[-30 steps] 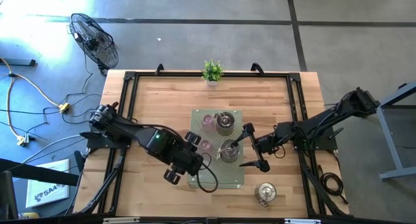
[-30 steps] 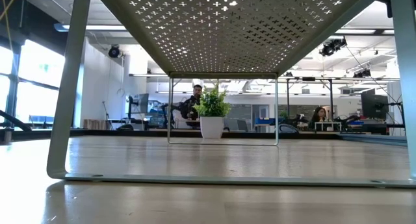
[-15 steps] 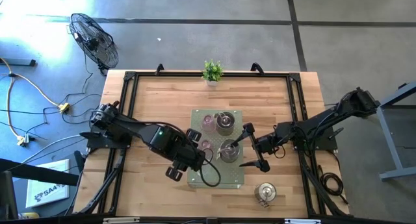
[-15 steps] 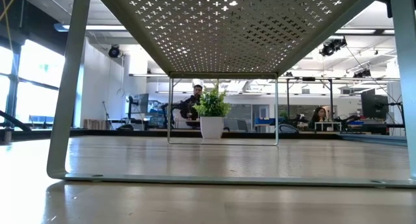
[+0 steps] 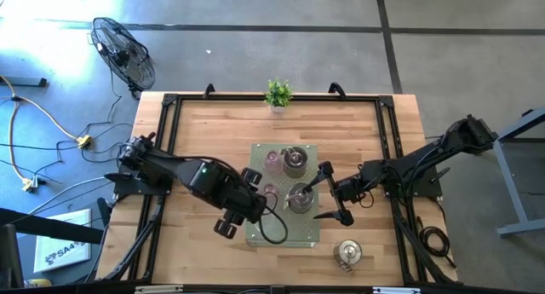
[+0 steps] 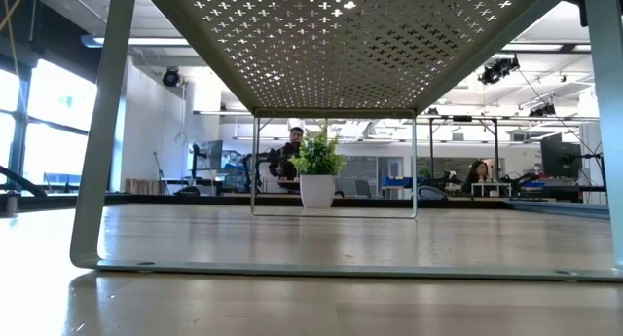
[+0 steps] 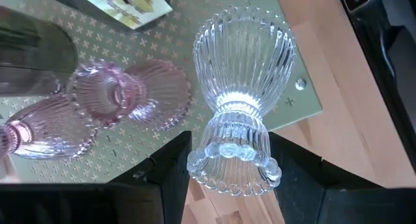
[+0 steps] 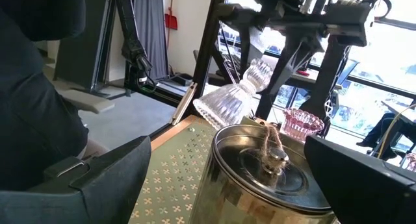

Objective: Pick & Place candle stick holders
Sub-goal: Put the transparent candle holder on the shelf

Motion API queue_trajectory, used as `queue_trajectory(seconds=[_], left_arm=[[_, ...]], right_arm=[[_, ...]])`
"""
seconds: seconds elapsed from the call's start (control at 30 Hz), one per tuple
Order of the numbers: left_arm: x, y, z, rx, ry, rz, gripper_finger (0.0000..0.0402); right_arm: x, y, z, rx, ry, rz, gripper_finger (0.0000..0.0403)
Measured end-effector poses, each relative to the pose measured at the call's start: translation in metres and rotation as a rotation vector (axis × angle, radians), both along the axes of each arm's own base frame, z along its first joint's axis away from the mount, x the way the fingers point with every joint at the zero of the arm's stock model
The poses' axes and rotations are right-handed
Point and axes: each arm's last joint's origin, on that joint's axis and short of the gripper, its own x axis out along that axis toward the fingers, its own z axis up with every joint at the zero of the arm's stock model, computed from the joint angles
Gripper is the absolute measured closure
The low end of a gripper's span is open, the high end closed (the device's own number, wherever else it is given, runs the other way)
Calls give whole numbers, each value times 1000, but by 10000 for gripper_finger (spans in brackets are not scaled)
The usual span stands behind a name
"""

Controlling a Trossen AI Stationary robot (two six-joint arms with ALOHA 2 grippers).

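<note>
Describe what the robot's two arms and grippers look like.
Both arms are dark, jointed and slim. The left arm shows a small green light and a black cable loop near its gripper. The right gripper has two thin black fingers; up close its fingers are broad, matte dark pads.

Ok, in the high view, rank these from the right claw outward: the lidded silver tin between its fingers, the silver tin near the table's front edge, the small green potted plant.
1. Lidded silver tin, on the perforated tray, between the open right claw's fingers.
2. Silver tin near the front edge, on bare wood, off the tray.
3. Small green potted plant, at the table's far edge.
</note>
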Motion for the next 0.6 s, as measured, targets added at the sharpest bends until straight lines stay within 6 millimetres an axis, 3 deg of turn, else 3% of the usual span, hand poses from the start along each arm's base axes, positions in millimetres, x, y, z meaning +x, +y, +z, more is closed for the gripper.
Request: queue_trajectory(seconds=[0.27,0.4,0.6], left_arm=[[2,-1,4,28,84,33,224],[14,-8,4,-33,78,-16,224],[15,-8,9,-24,59,-40,224]], right_arm=[[0,0,0,0,-1,-6,3],[0,-1,0,1,-1,-38,3],[1,-2,0,8,8,-53,3]])
